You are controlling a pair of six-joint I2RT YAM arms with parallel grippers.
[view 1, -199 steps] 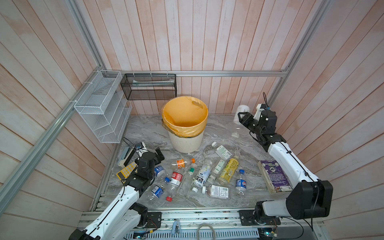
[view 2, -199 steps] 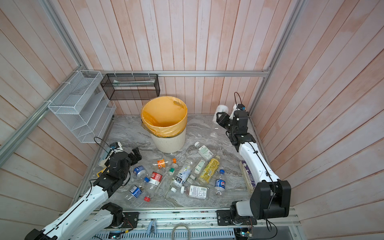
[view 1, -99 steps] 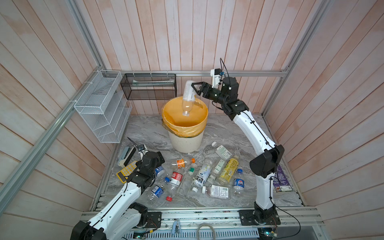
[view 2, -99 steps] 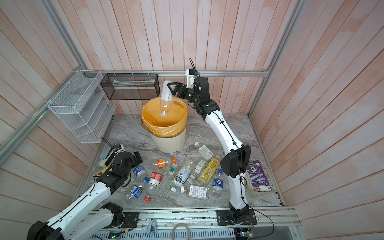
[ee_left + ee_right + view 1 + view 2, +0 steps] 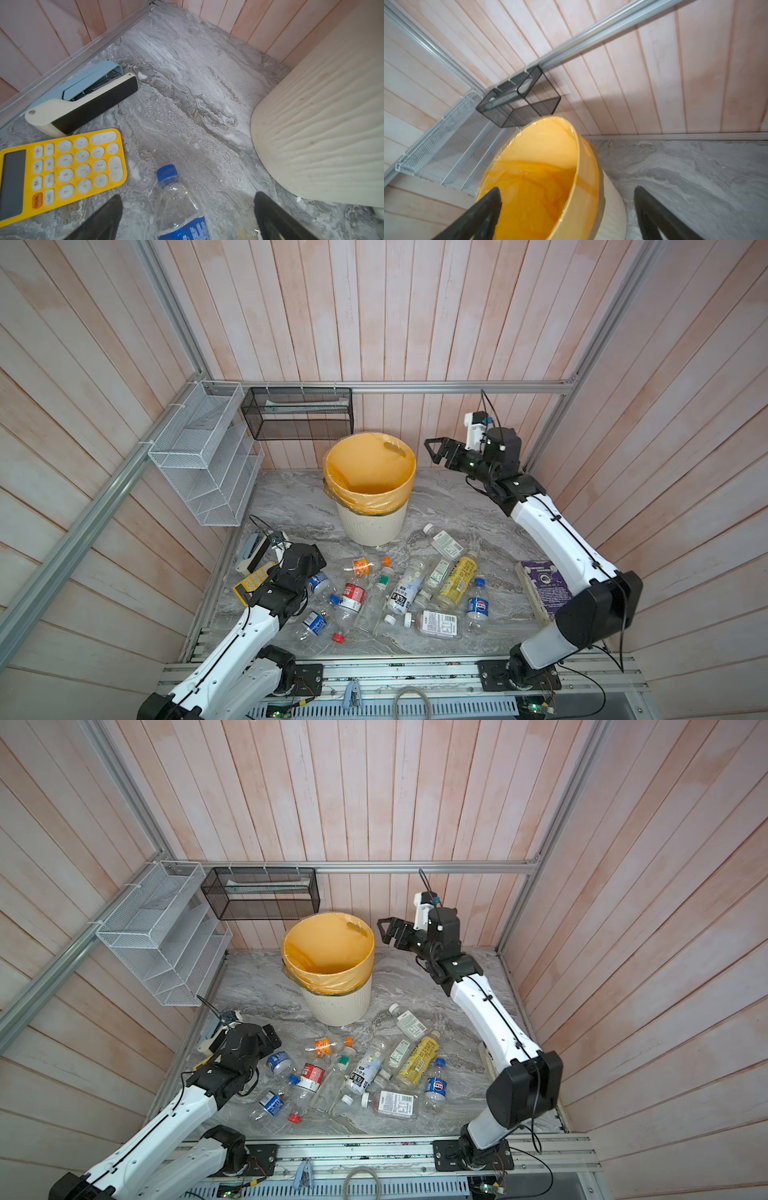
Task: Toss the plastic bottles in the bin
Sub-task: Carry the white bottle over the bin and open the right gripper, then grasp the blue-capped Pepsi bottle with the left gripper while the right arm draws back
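Hovering beside the bin (image 5: 370, 526) rim, right pincer (image 5: 431, 452) is spread, gripping nothing; only orange liner (image 5: 542, 176) shows inside. Left pincer (image 5: 188, 197) spread astride a blue-capped bottle (image 5: 176, 203); other plastic bottles (image 5: 401, 593) litter the counter (image 5: 291, 497).

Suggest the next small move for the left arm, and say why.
Probably lower the left pincer and close it on the blue-capped bottle: in the left wrist view the bottle lies on the table between its open fingers, not yet gripped. The right pincer hangs open and empty beside the bin.
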